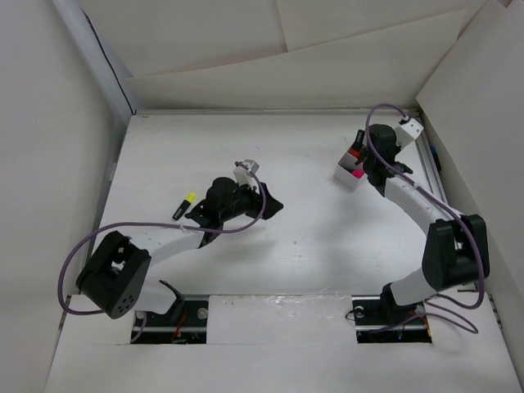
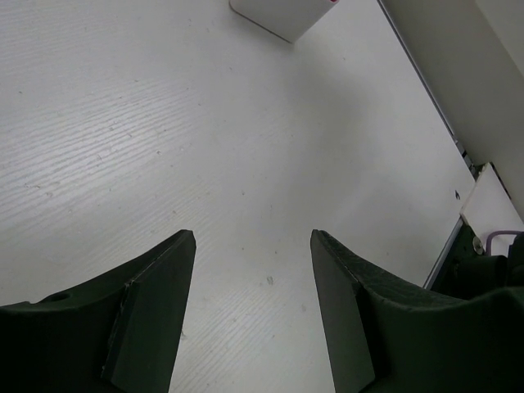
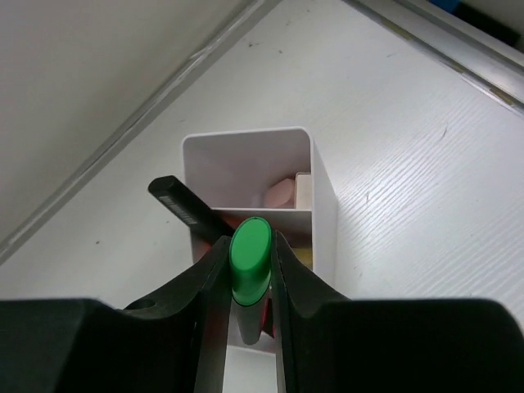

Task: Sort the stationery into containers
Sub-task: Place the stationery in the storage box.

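My right gripper point(image 3: 249, 255) is shut on a green-capped marker point(image 3: 250, 241) and holds it upright, cap up, over the near compartment of the white divided tray point(image 3: 323, 201). A black marker body point(image 3: 184, 207) leans out of the tray's left side, and a pale pink cap point(image 3: 281, 194) shows in the far compartment. In the top view the right gripper point(image 1: 366, 160) is over the tray point(image 1: 347, 180) at the right back. A yellow-capped marker point(image 1: 183, 205) lies on the table at the left. My left gripper point(image 1: 272, 205) is open and empty over the table middle; its jaws point(image 2: 252, 246) frame bare table.
White walls enclose the table on the left, back and right. A metal rail point(image 1: 430, 176) runs along the right edge beside the tray. The tray's corner point(image 2: 282, 12) shows at the top of the left wrist view. Purple cables loop off both arms.
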Action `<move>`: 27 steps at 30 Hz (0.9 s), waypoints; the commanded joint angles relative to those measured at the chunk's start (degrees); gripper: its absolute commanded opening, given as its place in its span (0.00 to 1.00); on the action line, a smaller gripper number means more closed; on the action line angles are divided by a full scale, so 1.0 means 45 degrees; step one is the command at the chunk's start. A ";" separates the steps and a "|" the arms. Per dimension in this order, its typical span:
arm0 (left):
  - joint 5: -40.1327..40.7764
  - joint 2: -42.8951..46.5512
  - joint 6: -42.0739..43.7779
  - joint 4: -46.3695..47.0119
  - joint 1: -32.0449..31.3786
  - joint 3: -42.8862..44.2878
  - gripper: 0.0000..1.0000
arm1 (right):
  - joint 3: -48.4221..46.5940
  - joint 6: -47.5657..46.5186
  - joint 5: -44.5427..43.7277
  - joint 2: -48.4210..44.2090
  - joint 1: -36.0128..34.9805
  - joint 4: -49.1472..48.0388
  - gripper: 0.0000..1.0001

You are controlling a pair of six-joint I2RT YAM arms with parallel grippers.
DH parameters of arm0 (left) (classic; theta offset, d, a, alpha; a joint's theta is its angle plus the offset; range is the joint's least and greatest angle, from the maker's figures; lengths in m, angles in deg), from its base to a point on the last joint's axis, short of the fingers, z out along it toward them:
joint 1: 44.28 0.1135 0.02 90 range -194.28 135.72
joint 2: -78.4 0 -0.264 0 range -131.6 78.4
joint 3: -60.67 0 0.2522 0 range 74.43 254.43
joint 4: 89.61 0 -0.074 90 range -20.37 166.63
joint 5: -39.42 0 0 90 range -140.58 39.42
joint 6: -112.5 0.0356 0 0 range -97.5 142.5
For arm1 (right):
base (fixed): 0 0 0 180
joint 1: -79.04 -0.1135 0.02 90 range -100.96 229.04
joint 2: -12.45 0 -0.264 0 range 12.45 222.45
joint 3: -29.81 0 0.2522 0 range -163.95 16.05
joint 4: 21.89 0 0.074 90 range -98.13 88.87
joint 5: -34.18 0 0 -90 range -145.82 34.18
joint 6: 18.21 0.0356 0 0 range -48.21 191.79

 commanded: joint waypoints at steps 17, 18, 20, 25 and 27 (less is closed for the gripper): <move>-0.0514 0.0043 -0.0253 0.0528 0.0247 -0.0015 0.55 | -0.1102 -0.0154 -0.3951 0.2027 -0.1543 -0.0043 0.08; -0.0320 0.0043 -0.0253 0.0528 0.0247 -0.0015 0.55 | -0.1102 -0.0154 -0.4067 0.2026 -0.1543 -0.0043 0.10; -0.0202 0.0043 -0.0253 0.0528 0.0247 -0.0015 0.55 | -0.1102 -0.0019 -0.4068 0.2026 -0.1543 0.0111 0.10; -0.0201 0.0043 -0.0253 0.0528 0.0365 -0.0015 0.55 | -0.1336 0.0100 -0.3835 0.2143 -0.1407 0.0543 0.15; -0.0201 0.0043 -0.0253 0.0411 0.0365 -0.0015 0.55 | -0.1337 0.0100 -0.3833 0.2260 -0.1407 0.0659 0.15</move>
